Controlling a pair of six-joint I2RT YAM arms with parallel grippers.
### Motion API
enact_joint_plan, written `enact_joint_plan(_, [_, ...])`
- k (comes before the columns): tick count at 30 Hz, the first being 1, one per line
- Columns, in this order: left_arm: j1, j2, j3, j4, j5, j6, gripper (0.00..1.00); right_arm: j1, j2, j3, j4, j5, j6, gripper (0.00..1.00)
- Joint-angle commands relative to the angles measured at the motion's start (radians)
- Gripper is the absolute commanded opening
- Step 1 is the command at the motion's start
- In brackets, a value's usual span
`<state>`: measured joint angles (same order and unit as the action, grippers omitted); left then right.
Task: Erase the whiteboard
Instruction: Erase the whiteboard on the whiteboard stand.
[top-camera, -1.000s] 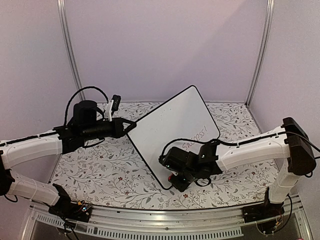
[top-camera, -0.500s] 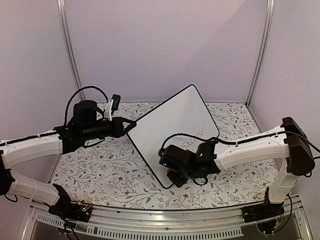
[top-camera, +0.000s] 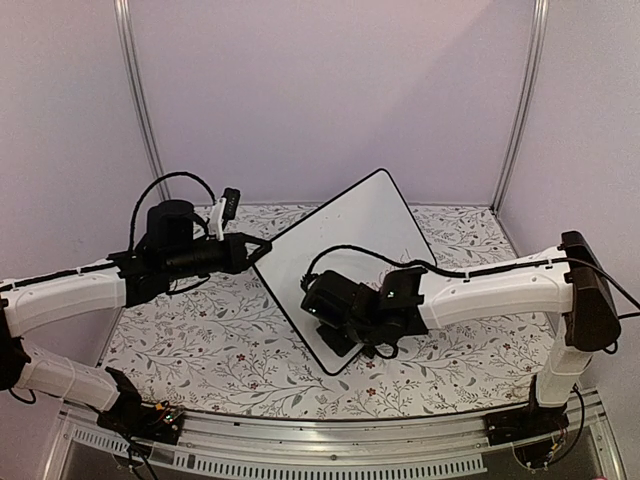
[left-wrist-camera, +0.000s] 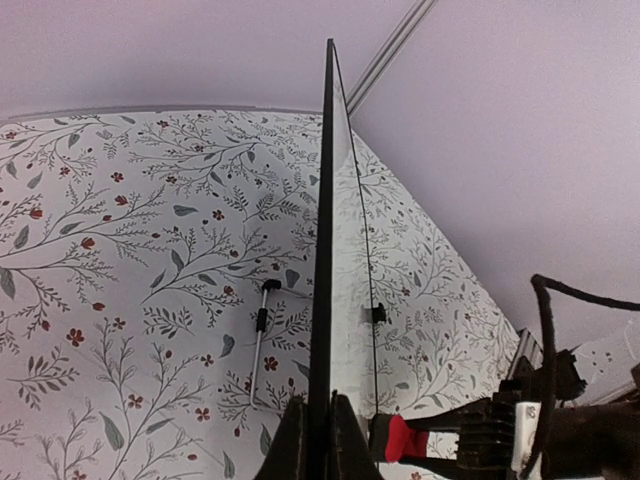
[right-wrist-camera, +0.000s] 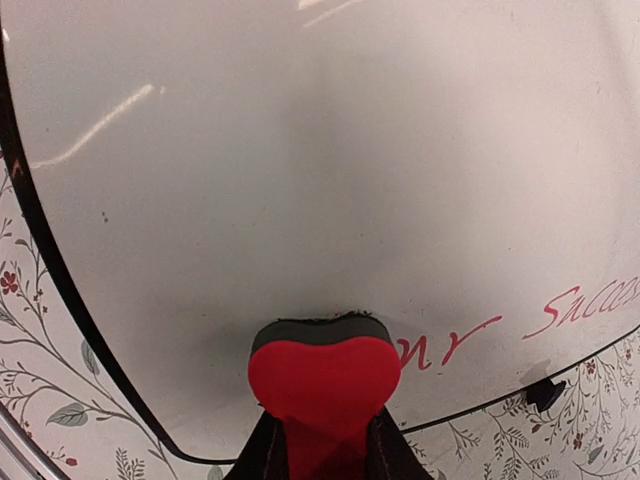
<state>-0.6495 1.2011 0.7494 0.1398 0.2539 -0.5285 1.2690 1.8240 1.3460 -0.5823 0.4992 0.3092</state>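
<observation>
While in L pincer (left-wrist-camera: 320, 412), whiteboard (top-camera: 345, 245) w/ eraser (right-wrist-camera: 323, 376) (red) against it

Whiteboard (top-camera: 365, 225): rectangular, glossy white, rounded corners, thin black rim. It sits mid-table, turned diamond-wise, with one corner toward the back wall and another toward the near edge. Its face tilts up; I cannot tell whether the low corner rests on the floral table (top-camera: 200, 330).

From the left wrist view the whiteboard (left-wrist-camera: 326, 250) is edge-on, a thin dark line, with the left gripper (left-wrist-camera: 318, 440) clamped on its rim.

Up close, the whiteboard (right-wrist-camera: 300, 150) is mostly clean. Red cursive writing (right-wrist-camera: 590, 300) runs along the lower edge, and a small black foot (right-wrist-camera: 545, 393) sits on the rim. A red eraser (right-wrist-camera: 325, 375) presses on the face just left of the writing.
</observation>
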Motion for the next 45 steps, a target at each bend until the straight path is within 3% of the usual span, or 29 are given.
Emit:
enact_joint_plan(1, [-0.009, 0.019, -0.005, 0.023, 0.018, 0.065, 0.00, -0.019, 0.033, 0.070, 0.061, 0.059, -0.049, 0.22])
enact_joint_plan(27, [-0.012, 0.017, -0.005, 0.024, 0.019, 0.062, 0.00, -0.022, 0.001, -0.200, 0.042, -0.099, 0.072, 0.21])
enact_joint_plan(36, [-0.012, 0.017, -0.005, 0.023, 0.019, 0.063, 0.00, -0.003, -0.006, -0.240, 0.041, -0.125, 0.112, 0.21])
enact_joint_plan(45, [-0.015, 0.017, -0.005, 0.022, 0.017, 0.066, 0.00, -0.010, -0.031, -0.198, 0.068, -0.055, 0.112, 0.21])
